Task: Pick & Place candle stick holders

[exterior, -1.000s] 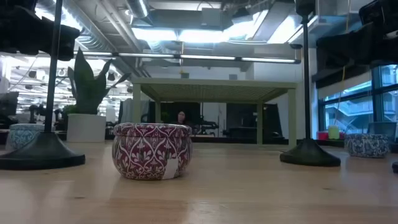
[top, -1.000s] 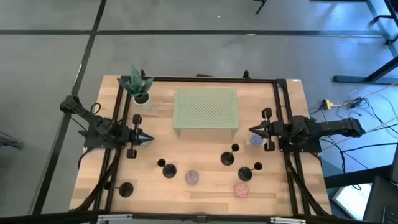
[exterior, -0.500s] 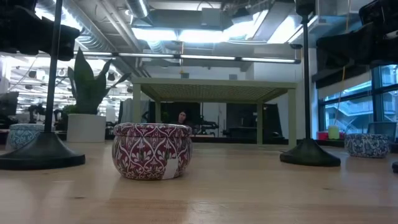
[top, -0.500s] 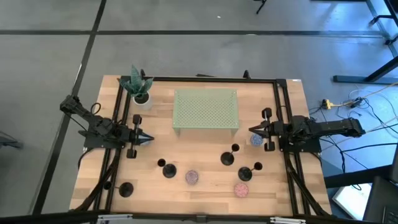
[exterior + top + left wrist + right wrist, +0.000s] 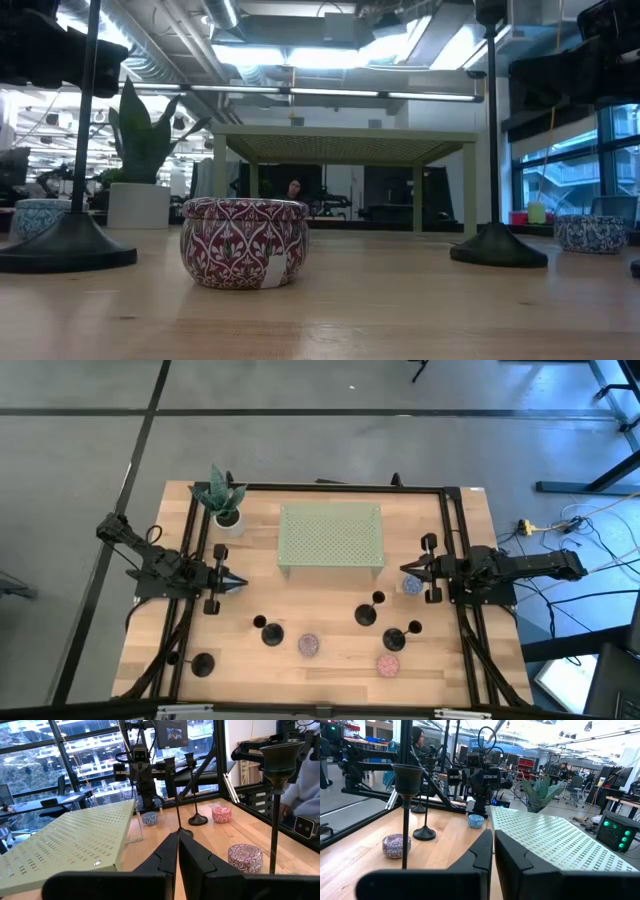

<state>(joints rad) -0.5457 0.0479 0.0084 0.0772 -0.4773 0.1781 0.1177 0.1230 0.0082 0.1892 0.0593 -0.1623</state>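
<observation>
Four matte-black candle stick holders stand upright on their disc bases on the near half of the wooden table: at the near left [image 5: 203,664], left of centre [image 5: 267,632], right of centre [image 5: 368,612] and further right [image 5: 399,637]. My left gripper [image 5: 238,582] hovers shut at the table's left side, pointing toward the centre; its shut fingers show in the left wrist view [image 5: 177,840]. My right gripper [image 5: 403,569] hovers shut at the right side, pointing toward the centre [image 5: 492,837]. Neither touches anything.
A pale green perforated stand [image 5: 331,537] stands at the far centre and a potted plant [image 5: 222,502] at the far left. A maroon puck [image 5: 308,645], a pink puck [image 5: 388,665] and a blue puck [image 5: 413,587] lie among the holders. A black rail frame [image 5: 455,540] borders the table.
</observation>
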